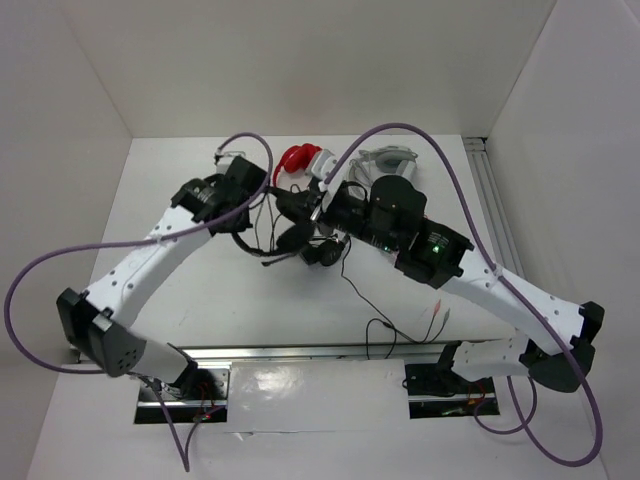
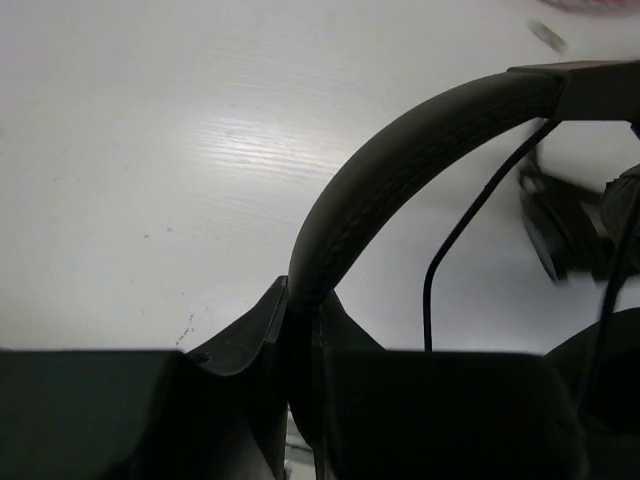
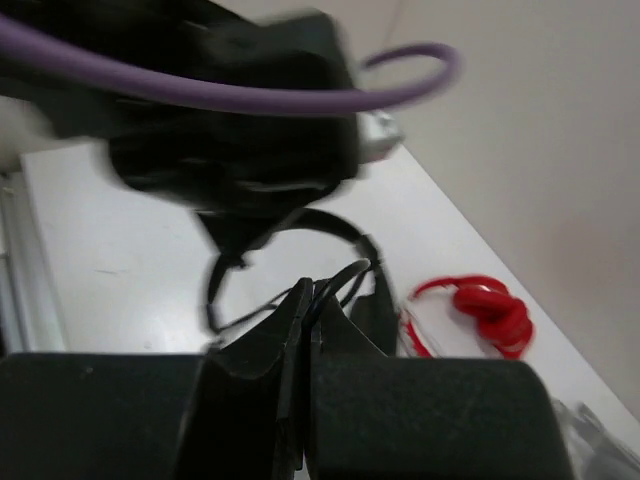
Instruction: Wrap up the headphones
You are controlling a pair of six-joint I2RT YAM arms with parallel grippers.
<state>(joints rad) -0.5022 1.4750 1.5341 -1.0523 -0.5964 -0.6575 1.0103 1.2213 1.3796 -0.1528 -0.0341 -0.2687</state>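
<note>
No writing, brand, number or sign can be read in any of the 3 views. The headphones (image 1: 294, 238) show only plain black surfaces, and both wrist views are too blurred and dark to make out any lettering.

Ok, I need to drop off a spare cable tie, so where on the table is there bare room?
Bare: the front middle of the table, between the left arm and the trailing cable; also the far left corner. Crowded: the centre back, where the headphones, the left gripper, the right gripper and the red pair bunch together.
</note>
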